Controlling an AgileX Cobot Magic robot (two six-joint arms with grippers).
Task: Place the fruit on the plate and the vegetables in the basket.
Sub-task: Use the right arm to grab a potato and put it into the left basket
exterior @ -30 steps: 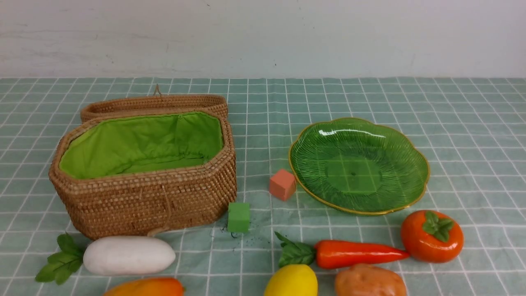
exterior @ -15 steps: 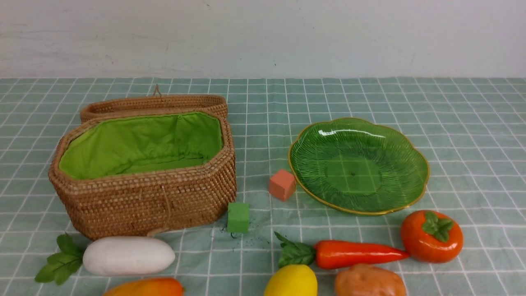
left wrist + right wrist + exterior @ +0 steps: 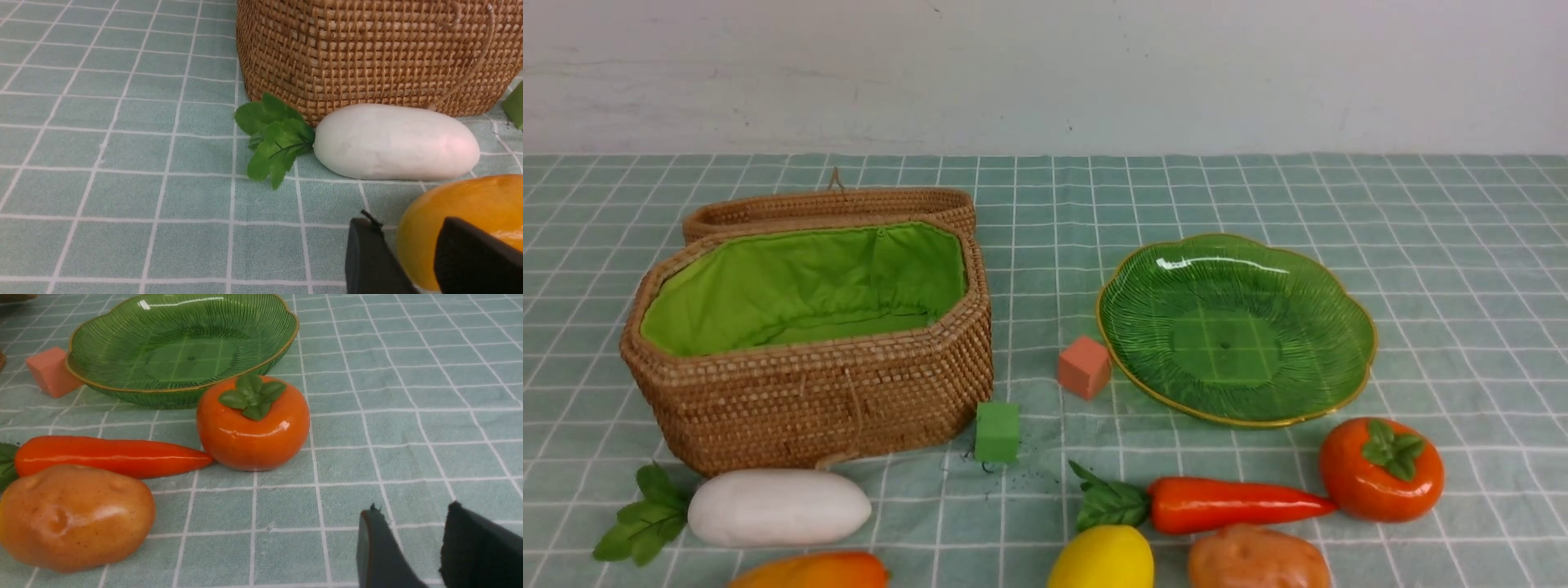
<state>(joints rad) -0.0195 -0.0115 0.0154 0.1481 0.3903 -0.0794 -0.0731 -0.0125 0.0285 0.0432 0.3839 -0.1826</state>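
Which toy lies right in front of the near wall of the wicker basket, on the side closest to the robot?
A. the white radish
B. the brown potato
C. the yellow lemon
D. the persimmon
A: in the front view the white radish, with its green leaves, lies lengthwise along the foot of the near wall of the wicker basket.
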